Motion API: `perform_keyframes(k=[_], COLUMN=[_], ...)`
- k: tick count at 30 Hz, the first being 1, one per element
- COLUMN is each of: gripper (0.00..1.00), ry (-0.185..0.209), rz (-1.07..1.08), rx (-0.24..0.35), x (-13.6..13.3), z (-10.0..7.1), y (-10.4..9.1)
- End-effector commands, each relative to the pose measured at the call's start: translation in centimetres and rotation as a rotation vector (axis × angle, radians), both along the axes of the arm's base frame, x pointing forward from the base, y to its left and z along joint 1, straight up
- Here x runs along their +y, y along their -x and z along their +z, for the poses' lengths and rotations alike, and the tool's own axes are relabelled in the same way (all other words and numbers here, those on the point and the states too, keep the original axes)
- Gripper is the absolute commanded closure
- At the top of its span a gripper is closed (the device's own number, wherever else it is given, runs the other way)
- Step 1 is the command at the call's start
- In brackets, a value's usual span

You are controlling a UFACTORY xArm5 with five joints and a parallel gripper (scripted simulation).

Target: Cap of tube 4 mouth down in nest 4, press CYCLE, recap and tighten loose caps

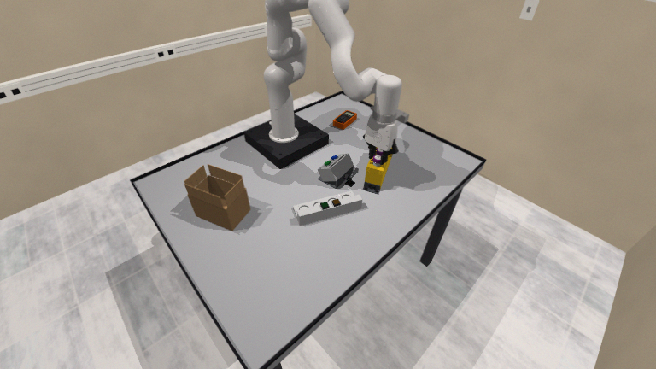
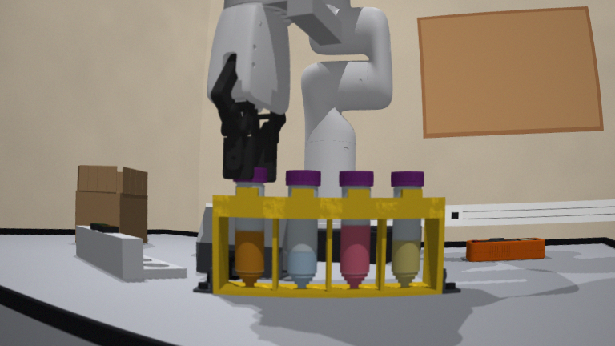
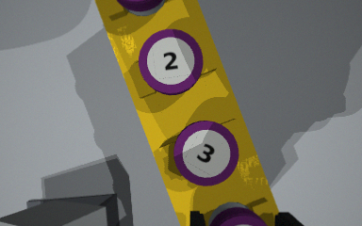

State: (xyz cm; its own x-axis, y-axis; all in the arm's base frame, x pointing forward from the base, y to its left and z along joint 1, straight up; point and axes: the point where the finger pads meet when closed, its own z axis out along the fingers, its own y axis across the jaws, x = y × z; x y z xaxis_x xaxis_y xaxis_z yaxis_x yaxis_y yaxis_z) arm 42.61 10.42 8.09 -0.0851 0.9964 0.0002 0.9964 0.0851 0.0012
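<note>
Below the gripper, whose black fingers look matt, the yellow rack has a rough, mottled finish. Its tubes look like clear plastic; their purple caps are smooth. Farther off, the box looks like matt cardboard. The white arm above is glossy.

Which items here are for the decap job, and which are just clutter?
Job: end effector, tube 4 cap, yellow tube rack, cap tray, key housing.
Clutter: cardboard box, orange meter.
</note>
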Motion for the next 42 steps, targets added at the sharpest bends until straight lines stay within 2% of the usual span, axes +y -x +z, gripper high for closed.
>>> perform_keyframes(k=[1,4,12,13,27,41,42], gripper=[0.54,0.54,0.54,1.00,1.00,1.00,1.00], ry=[-0.005,-0.006,-0.006,-0.006,-0.006,-0.004,-0.004], rz=[-0.279,-0.406,-0.406,-0.406,-0.406,0.286,0.286], rx=[-0.003,-0.002,-0.002,-0.002,-0.002,-0.004,-0.004], x=[0.04,0.04,0.04,0.04,0.04,0.04,0.04], z=[0.13,0.13,0.13,0.13,0.13,0.15,0.15], y=[-0.13,-0.13,-0.13,-0.13,-0.13,-0.12,-0.12])
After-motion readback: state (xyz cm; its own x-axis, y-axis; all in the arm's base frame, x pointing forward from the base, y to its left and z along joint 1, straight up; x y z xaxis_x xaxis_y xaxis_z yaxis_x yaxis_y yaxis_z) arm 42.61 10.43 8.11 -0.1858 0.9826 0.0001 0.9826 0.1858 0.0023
